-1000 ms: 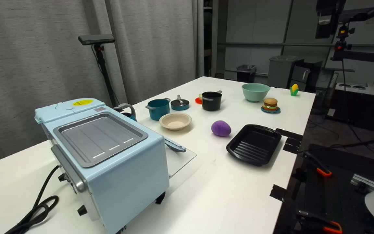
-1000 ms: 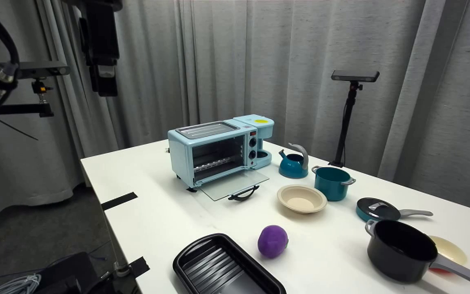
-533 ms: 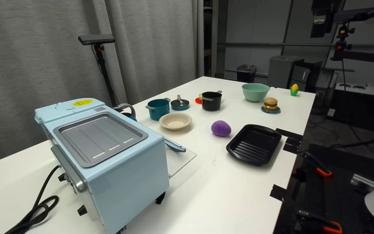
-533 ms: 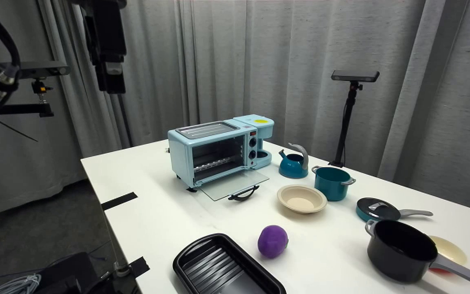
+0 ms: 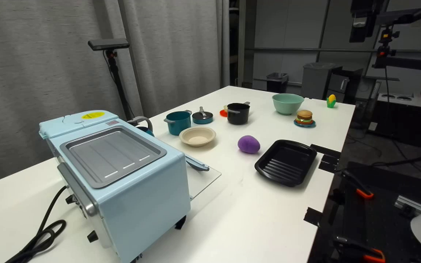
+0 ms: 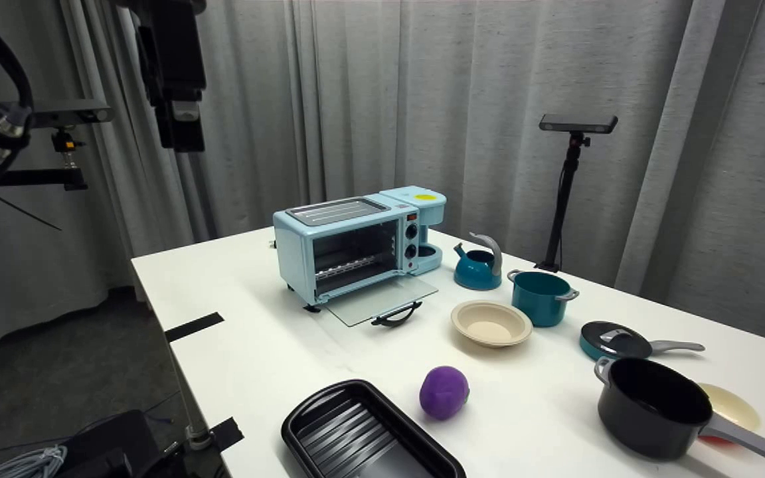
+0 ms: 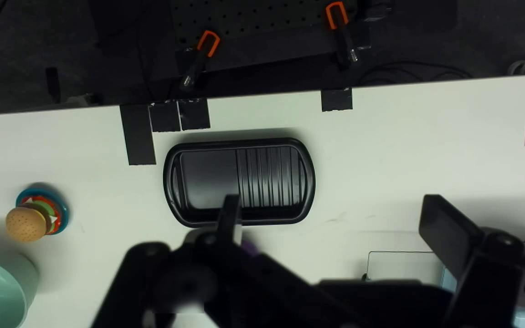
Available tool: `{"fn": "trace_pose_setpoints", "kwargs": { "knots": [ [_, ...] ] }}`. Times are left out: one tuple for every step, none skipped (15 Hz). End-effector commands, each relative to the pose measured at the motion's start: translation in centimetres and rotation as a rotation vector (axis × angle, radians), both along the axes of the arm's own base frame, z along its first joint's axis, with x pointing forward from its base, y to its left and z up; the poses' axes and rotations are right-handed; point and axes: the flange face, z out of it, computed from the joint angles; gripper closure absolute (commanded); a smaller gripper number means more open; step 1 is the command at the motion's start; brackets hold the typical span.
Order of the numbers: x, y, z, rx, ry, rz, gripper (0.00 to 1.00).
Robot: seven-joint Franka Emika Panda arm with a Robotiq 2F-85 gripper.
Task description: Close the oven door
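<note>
The light blue toaster oven (image 6: pixel 295 255) stands on the table; it also shows from its side and back in an exterior view (image 5: pixel 144 208). Its glass door (image 6: pixel 376 300) is folded down, lying out flat just above the table, with the black handle (image 6: pixel 397 316) at its outer edge. Part of the door (image 7: pixel 401 264) shows in the wrist view at lower right, partly hidden by the gripper. My gripper (image 7: pixel 331 202) is open with nothing between its fingers. It hangs high above the table's edge, well apart from the oven, in both exterior views (image 6: pixel 180 126) (image 5: pixel 358 29).
A black tray (image 6: pixel 366 435), a purple toy (image 6: pixel 444 393) and a beige bowl (image 6: pixel 491 324) lie in front of the oven. A blue kettle (image 6: pixel 477 269), a teal pot (image 6: pixel 542 299) and a black saucepan (image 6: pixel 651 408) stand further along. A green bowl (image 5: pixel 287 104) and burger (image 5: pixel 304 117) are farther off.
My gripper shifted slightly between one second and half a second ago, right in an exterior view and left in another. It looks still since. The oven door has not moved.
</note>
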Motion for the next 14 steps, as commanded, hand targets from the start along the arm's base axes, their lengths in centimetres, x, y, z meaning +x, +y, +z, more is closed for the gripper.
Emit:
{"fn": "trace_pose_setpoints", "kwargs": {
  "knots": [
    [0.02, -0.01, 0.07, 0.001, -0.001, 0.000, 0.00],
    [0.00, 0.04, 0.06, 0.009, 0.003, -0.004, 0.00],
    [0.01, 0.08, 0.04, 0.011, -0.001, -0.013, 0.00],
    [0.00, 0.10, 0.03, 0.016, 0.004, -0.011, 0.00],
    [0.00, 0.10, 0.02, 0.015, 0.005, -0.008, 0.00],
    [0.03, 0.08, 0.01, 0.015, 0.006, 0.000, 0.00],
    [0.06, 0.05, 0.00, 0.009, 0.004, 0.003, 0.00],
    [0.06, 0.02, -0.02, 0.004, 0.010, 0.006, 0.00],
    [0.02, 0.01, -0.02, 0.004, 0.022, 0.008, 0.00],
    [-0.03, 0.00, -0.04, 0.002, 0.032, 0.010, 0.00],
    [-0.08, -0.01, -0.08, 0.004, 0.046, 0.012, 0.00],
    [-0.14, -0.01, -0.11, 0.003, 0.056, 0.012, 0.00],
    [-0.20, -0.08, -0.16, -0.008, 0.067, 0.017, 0.00],
    [-0.23, -0.13, -0.19, -0.017, 0.070, 0.019, 0.00]
  ]
}}
